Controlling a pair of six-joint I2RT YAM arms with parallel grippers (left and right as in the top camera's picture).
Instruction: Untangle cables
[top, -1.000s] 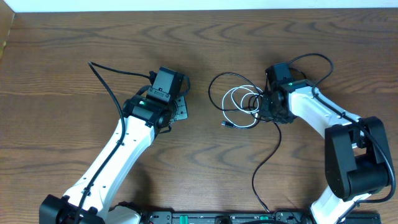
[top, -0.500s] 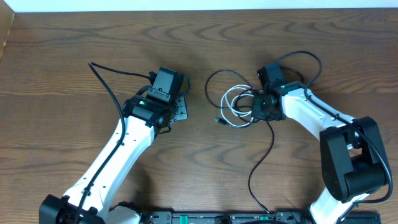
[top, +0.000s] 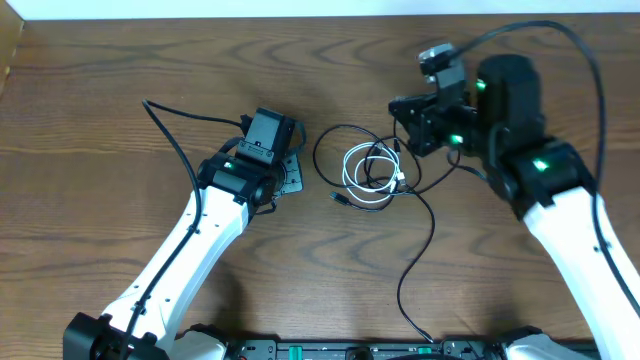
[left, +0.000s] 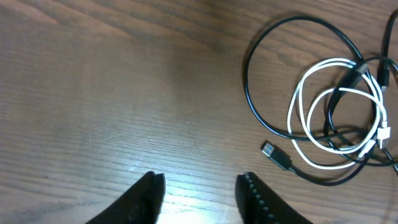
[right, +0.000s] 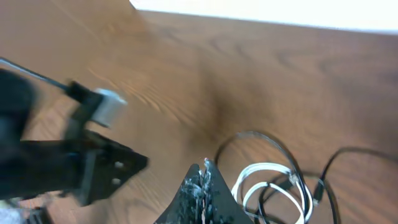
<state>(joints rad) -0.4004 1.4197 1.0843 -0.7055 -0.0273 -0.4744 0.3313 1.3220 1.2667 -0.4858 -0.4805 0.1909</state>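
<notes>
Overhead: right gripper (right: 203, 173) hangs clenched, raised above cables (top: 372, 172); left gripper (left: 200, 186) low, spread, empty.

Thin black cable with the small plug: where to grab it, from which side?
The black cable's free plug end, from above on the bare-wood side. It lies flat, sticking out clear of the white cable loops; the rest is interlaced with them.

Work surface: a brown wooden table (top: 120, 80) is filling nearly the whole overhead view.

The wood grain is running in long wavy bands across the top. A white strip (top: 300, 8) is showing beyond the far edge of the table, and nothing more of the room is appearing. Overhead light is reflecting off the wood as a bright patch (left: 186, 186) in the left wrist view.
</notes>
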